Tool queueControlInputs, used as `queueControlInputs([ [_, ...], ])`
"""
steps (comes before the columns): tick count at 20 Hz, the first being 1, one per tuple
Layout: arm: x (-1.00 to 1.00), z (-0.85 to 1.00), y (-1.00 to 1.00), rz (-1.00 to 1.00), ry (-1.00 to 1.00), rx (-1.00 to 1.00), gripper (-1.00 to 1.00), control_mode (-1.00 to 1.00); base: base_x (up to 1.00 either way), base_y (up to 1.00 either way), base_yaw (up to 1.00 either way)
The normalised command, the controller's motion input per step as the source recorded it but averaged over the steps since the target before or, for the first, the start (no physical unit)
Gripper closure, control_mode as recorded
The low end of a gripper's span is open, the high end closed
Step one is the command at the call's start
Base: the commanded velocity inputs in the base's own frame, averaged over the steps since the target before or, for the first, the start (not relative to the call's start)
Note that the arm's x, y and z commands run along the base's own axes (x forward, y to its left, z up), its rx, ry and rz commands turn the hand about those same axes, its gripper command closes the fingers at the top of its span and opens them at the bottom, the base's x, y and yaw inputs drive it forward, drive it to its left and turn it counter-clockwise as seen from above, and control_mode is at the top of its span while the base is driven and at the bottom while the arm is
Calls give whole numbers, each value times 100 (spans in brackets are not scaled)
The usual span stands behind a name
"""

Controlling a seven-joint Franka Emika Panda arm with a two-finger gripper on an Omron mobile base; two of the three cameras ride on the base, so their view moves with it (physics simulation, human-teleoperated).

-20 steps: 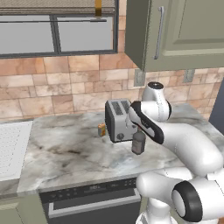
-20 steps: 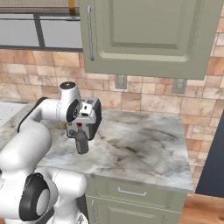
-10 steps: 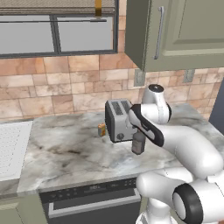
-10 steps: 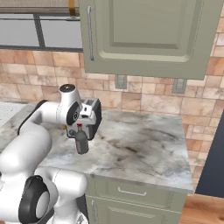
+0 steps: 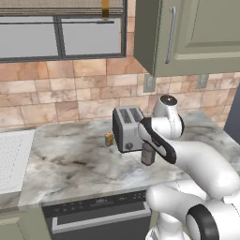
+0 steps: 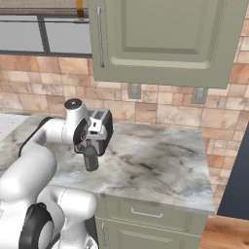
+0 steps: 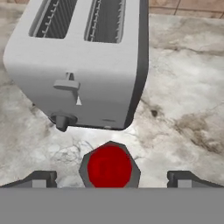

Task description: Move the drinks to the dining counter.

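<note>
The marble desk (image 5: pixel 70 164) is seen below a brick backsplash, with a sage wall cabinet (image 6: pixel 165 39) mounted above it. A silver toaster (image 5: pixel 125 128) is stood on the desk, near its rear; two slots and a side lever are shown in the hand view (image 7: pixel 83 65). The bottle (image 5: pixel 148 153) is stood upright on the desk, just in front of the toaster; its red cap (image 7: pixel 109 167) is seen from above in the hand view. The pincer (image 7: pixel 111 178) is held wide open directly above the bottle, one finger tip to each side of the cap, with nothing gripped. The small orange-yellow can (image 5: pixel 108 139) is placed on the desk, just beside the toaster's left side
</note>
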Motion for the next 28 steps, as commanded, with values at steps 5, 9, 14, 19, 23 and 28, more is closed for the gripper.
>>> queueControlInputs([
  [5, 5, -4, 0, -2, -2, 0, -100, -100, 0, 0, 0],
  [9, 18, 0, 0, -4, 0, 0, -100, -100, 0, 0, 0],
  [14, 26, 0, 0, -4, 0, 0, -100, -100, 0, 0, 0],
  [19, 20, -2, 0, -4, 0, 0, -100, -100, 0, 0, 0],
  [23, 1, -14, 0, -2, 0, 0, -100, -100, 0, 0, 0],
  [28, 0, -24, 3, 0, 0, 0, 100, -100, 0, 0, 0],
])
